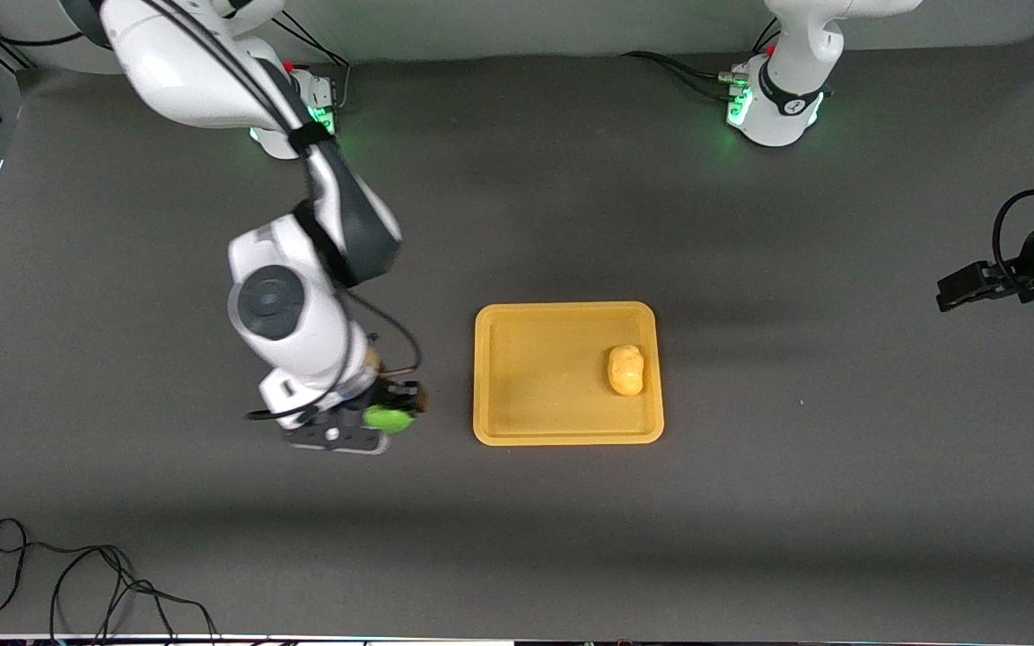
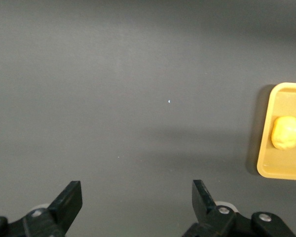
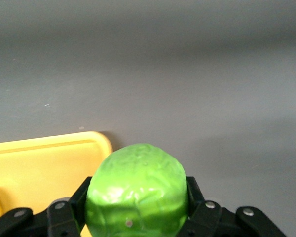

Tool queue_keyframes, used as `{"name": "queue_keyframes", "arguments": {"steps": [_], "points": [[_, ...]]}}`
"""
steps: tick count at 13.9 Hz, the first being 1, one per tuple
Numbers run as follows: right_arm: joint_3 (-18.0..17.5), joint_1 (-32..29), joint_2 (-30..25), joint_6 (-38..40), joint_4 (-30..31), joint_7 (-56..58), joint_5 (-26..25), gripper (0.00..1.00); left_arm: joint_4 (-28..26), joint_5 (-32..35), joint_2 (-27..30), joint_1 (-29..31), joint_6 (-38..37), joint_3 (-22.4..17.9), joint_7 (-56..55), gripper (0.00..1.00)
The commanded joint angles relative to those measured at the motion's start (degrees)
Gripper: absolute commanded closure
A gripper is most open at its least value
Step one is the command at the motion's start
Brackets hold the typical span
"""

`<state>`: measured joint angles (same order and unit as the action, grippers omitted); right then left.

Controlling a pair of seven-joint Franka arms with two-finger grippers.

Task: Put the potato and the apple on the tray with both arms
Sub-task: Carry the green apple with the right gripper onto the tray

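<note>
My right gripper (image 1: 389, 414) is shut on the green apple (image 1: 388, 418) and holds it over the table, just off the tray's edge toward the right arm's end. In the right wrist view the apple (image 3: 136, 182) fills the gap between the black fingers (image 3: 196, 193). The orange-yellow tray (image 1: 535, 359) lies mid-table. The yellow potato (image 1: 626, 369) lies in it near the edge toward the left arm's end. My left gripper (image 1: 957, 289) waits open and empty over the table at the left arm's end. Its wrist view shows the gripper (image 2: 136, 190), the tray (image 2: 282, 103) and the potato (image 2: 286, 132).
The tray's corner (image 3: 49, 158) shows in the right wrist view. Black cables (image 1: 77, 583) lie on the dark mat near the front edge at the right arm's end. The arm bases (image 1: 773, 112) stand along the back.
</note>
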<state>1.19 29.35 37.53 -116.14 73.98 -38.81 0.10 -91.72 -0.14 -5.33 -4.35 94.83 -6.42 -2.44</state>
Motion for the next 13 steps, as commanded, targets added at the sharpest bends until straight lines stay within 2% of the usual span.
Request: {"name": "queue_keyframes", "arguments": {"steps": [1,3,6,10,13], "points": [[0.92,6.22,8.24,3.99,-12.08,-12.56,-2.47,0.56,-0.66,-1.09,0.59,-1.8,-1.23,-1.75,3.14,0.01],[0.92,10.01,11.58,3.82,-14.73,-18.56,-3.62,0.57,-0.66,-1.09,0.33,-1.45,-0.62,-1.75,3.93,0.01],[1.0,13.09,16.59,1.11,-17.72,-21.73,-3.62,0.57,-1.1,-1.18,-0.47,-1.45,0.35,-1.84,5.52,0.01],[1.0,14.94,21.87,-7.24,-17.73,-24.2,-3.62,0.57,-1.62,-0.48,-0.2,-2.06,-0.96,-1.84,4.64,0.0],[1.18,16.09,23.55,-8.92,-17.73,-24.21,-4.14,0.57,-0.48,-0.03,0.59,-2.24,-2.46,-1.57,4.64,0.0]]}}
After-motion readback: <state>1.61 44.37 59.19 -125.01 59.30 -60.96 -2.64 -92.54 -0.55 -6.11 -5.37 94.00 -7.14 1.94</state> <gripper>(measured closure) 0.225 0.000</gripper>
